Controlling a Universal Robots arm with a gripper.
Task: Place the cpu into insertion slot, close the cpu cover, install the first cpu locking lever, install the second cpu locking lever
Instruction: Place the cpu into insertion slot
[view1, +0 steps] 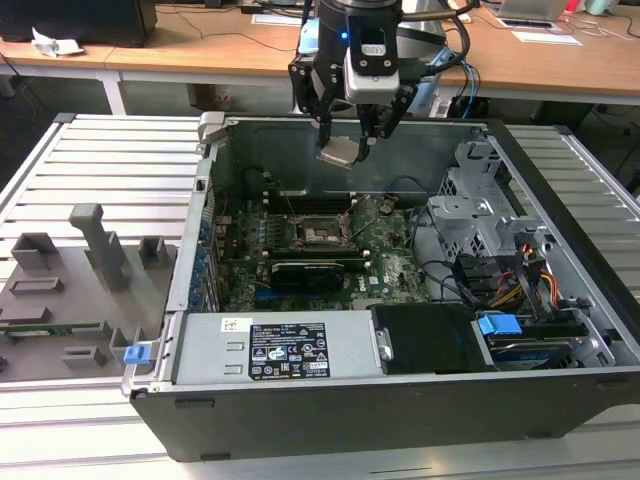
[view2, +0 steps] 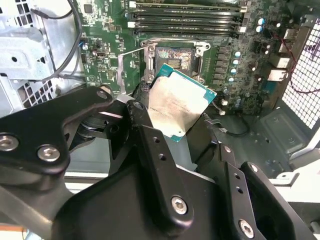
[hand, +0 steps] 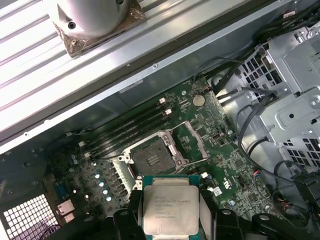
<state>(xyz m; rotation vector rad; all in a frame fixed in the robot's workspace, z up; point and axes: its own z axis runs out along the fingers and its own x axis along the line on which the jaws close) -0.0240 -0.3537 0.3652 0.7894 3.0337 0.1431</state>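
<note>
The black two-fingered gripper (view1: 348, 140) is seen at 12 o'clock in the exterior view, hung over the open grey desktop computer case (view1: 300, 410); its fingers are pinched in on the small flat square silver-grey cpu (view1: 338, 152), so they're closed only down to the chip's width; the chip is held a bit tilted, up in the air, well clear of the green circuit board (view1: 390, 250); the square black insertion slot (view1: 318, 232) with its silvery rim is found at roughly 6 o'clock from the chip, contacts exposed; the thin silvery square-frame cpu cover (hand: 198, 137) is flipped open, pretty much at the slot's 3 o'clock in the exterior view.
</note>
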